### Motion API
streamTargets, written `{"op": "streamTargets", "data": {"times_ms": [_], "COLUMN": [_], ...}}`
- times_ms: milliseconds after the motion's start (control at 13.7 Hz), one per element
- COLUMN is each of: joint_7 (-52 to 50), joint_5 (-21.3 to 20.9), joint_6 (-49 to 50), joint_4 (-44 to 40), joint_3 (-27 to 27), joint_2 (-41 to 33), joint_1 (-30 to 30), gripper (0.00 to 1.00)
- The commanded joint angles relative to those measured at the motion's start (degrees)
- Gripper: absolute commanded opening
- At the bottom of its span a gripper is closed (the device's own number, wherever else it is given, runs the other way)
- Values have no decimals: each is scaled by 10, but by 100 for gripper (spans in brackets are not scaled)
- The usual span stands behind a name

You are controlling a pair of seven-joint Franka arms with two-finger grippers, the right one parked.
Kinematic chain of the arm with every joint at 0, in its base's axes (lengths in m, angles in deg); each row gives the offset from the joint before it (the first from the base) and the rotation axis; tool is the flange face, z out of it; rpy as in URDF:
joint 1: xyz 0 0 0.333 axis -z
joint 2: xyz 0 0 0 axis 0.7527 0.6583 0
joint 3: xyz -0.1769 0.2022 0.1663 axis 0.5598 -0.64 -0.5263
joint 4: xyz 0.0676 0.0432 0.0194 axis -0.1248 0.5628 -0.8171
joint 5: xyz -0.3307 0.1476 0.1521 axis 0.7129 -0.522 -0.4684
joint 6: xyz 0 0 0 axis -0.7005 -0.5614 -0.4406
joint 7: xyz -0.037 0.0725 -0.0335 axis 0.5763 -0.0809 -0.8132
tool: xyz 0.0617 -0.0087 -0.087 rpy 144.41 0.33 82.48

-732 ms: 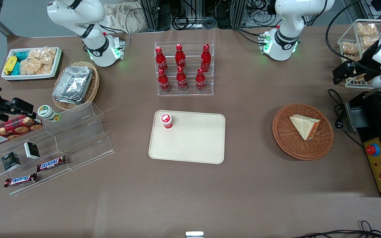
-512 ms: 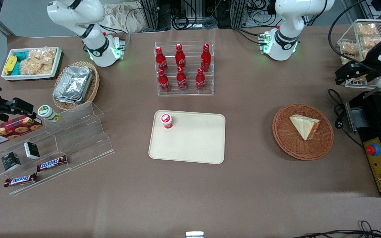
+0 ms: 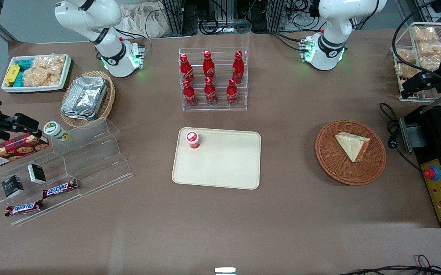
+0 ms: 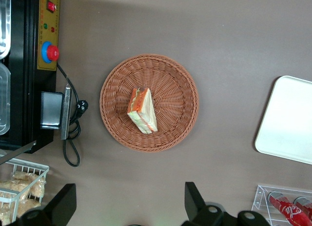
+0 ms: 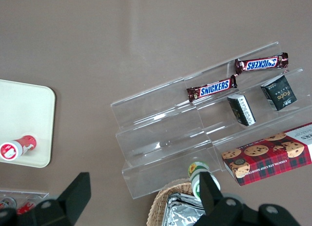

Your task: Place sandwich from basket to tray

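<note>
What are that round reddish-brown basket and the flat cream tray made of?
The round reddish-brown basket looks like woven wicker: ribbed strands circle it beneath the wedge sandwich. The flat cream tray seems moulded plastic, matte, with rounded corners. The gripper hangs open above the table.

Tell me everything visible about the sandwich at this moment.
The sandwich is a triangular wedge of pale bread with orange-red and some green filling along its cut edge. It lies inside the basket, near the middle, resting on the weave and touching nothing else. The gripper is high above the table with open jaws, nowhere near it. The tray lies apart, toward the parked arm's end.
</note>
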Motion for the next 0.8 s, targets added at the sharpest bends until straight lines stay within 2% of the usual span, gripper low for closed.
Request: {"op": "streamTargets", "data": {"times_ms": [0,293,512,732], "joint_7": [10,10,5,3], "joint_5": [4,-2,8,11], "joint_6": [11,-1,-76,-102], "joint_4": [-5,9,55,58], "joint_3": [4,4,4,4], "joint_2": [15,39,59,108], "joint_1": [-19,-19,-33,-40], "gripper": [100,100,100,100]}}
